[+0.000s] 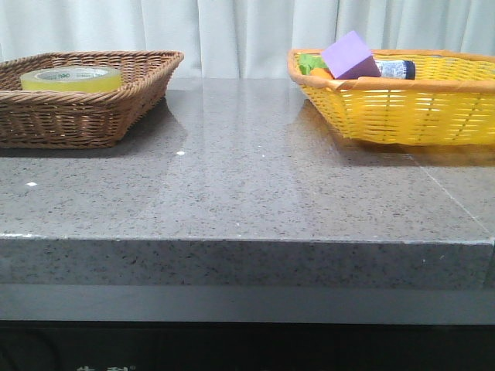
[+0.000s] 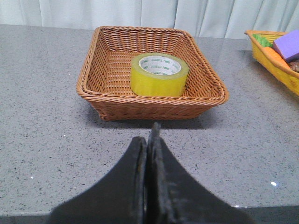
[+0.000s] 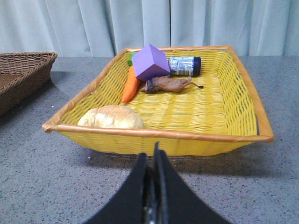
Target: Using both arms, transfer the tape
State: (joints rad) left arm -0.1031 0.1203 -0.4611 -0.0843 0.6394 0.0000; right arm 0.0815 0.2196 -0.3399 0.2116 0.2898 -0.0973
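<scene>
Both tools are pressed closed on nothing: the left tool (image 2: 148, 140) has its 2 black fingers touching along their length, and the right tool (image 3: 153, 161) looks the same. Each hangs over bare grey worktop (image 1: 255, 170), short of a basket's near rim.

The tape (image 2: 159, 74) lies flat, core hole up, inside the brown wicker basket (image 2: 98, 88), toward its near wall, with free floor around it. In the front view this basket sits at the worktop's far left and the yellow basket (image 1: 402, 108) at the far right, well apart, with a wide open strip of stone between them and up to the front edge. The yellow basket holds a purple block (image 3: 150, 61), a carrot (image 3: 130, 86), a bread roll (image 3: 111, 117) and a small bottle (image 3: 184, 65).
</scene>
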